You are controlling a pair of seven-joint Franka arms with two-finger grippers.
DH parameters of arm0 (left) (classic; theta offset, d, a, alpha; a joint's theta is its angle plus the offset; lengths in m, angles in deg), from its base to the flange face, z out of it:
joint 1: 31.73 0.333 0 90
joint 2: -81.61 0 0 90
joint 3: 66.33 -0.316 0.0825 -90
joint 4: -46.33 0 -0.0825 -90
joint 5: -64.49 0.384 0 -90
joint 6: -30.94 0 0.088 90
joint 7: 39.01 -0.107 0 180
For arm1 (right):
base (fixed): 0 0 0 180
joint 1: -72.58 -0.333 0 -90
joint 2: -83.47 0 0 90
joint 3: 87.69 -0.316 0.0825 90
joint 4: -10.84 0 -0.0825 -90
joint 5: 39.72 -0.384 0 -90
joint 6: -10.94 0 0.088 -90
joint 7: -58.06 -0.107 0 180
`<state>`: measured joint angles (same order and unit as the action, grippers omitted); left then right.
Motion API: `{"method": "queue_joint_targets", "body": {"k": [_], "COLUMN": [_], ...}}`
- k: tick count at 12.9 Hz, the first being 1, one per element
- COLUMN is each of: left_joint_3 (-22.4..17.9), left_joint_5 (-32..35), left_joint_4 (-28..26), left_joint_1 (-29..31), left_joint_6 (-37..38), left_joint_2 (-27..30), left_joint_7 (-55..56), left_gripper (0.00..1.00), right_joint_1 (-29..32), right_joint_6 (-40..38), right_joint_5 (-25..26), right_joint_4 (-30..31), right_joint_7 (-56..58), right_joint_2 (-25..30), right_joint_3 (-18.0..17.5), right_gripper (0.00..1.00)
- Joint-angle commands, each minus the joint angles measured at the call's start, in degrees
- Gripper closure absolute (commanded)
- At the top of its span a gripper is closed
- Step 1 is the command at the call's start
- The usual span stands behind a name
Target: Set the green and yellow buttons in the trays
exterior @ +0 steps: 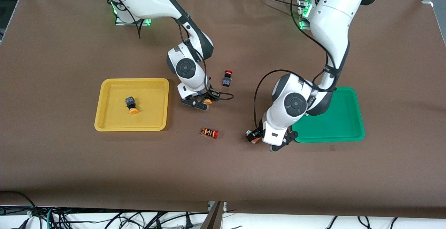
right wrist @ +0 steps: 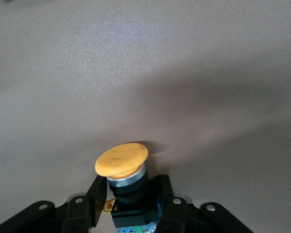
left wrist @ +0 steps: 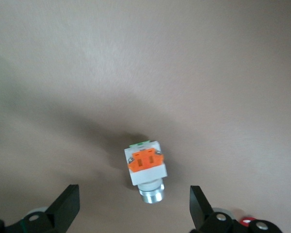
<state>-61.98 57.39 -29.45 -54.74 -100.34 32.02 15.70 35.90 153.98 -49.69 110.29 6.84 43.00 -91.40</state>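
Note:
My right gripper (exterior: 205, 102) is shut on a black-bodied button with a yellow-orange cap (right wrist: 121, 159). It holds the button low over the table, beside the yellow tray (exterior: 104, 117). The fingers (right wrist: 172, 194) clamp the black body. A second yellow-capped black button (exterior: 131, 104) lies in the yellow tray. My left gripper (exterior: 260, 141) is open and low over a white-grey button (left wrist: 146, 170) with an orange block, a silver collar and a green sliver at one end. This button lies on the table just ahead of the open fingertips (left wrist: 68, 204), beside the green tray (exterior: 345, 124).
A black-bodied button with a red cap (exterior: 227, 78) stands on the table beside the right arm's wrist. An orange-striped button with a red cap (exterior: 209, 132) lies between the two trays, nearer the front camera. The left arm hides part of the green tray.

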Motion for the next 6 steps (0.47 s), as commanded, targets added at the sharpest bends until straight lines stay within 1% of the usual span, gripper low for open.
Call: {"method": "queue_joint_targets", "body": {"k": [1, 3, 5, 6], "left_joint_3": [-0.75, -0.75, -0.75, -0.75], "left_joint_5": [0.41, 0.58, 0.5, 0.5], "left_joint_4": [2.66, 2.4, 2.31, 2.13], "left_joint_1": [-1.16, -1.59, -1.68, -1.6], "left_joint_6": [-1.68, -6.59, -9.68, -9.69], "left_joint_2": [-3.05, -5.15, -5.87, -5.87], "left_joint_7": [0.31, 0.22, 0.31, 0.31], "left_gripper": [0.0, 0.01, 0.03, 0.23], "right_joint_1": [0.11, 0.2, 0.11, 0.2], "right_joint_6": [-6.67, -12.57, -19.34, -20.59], "right_joint_5": [0.13, 0.13, 0.13, 0.21], "right_joint_4": [-0.4, -0.4, -0.14, 0.47], "right_joint_7": [4.87, 12.77, 22.52, 27.79], "right_joint_2": [3.11, 6.18, 8.38, 9.35], "right_joint_3": [2.82, 6.85, 12.03, 14.85], "right_gripper": [0.8, 0.8, 0.8, 0.79]}}
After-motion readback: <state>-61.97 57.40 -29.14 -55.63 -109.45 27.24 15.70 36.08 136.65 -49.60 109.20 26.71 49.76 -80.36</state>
